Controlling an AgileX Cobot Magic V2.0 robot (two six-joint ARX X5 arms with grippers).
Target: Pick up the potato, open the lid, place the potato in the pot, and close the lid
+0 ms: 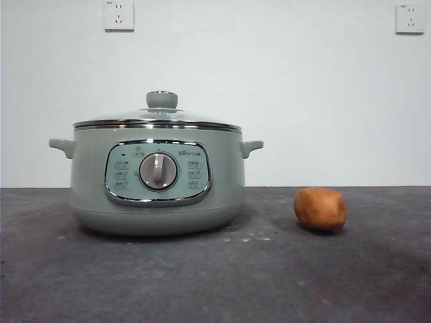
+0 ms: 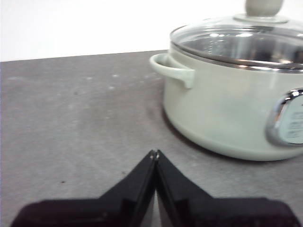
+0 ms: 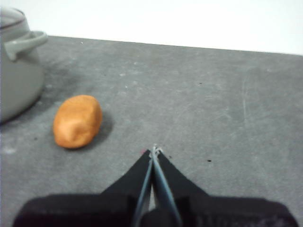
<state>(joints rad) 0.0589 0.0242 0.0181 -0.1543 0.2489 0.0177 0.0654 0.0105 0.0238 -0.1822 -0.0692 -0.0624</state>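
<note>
- White wall and two wall sockets (image 1: 118, 15) are being shown behind a dark grey table (image 1: 202, 282), where nothing is being handled at this moment.
- The pot (image 1: 158, 178) is being seen standing on the table with the lid (image 1: 158, 120) seated on its rim, knob up; whatever may be inside is not being made out clearly through the glass.
- The potato (image 1: 320, 209) is being shown lying on the bare table beside the pot, apart from it and touching nothing else.
- The left gripper (image 2: 154, 152) is being held low over the table near the pot's side handle, its two jaws pressed together and nothing pinched between them.
- The right gripper (image 3: 154, 150) is being held over open table near the potato but clear of it, jaws likewise closed on nothing.
- Neither arm is being caught in the front view, so both are being judged to be waiting back from the work.
- By the look of things, no step is being counted as done: the potato is yet to be picked up, the lid lifted, the potato dropped in and the lid put back.
</note>
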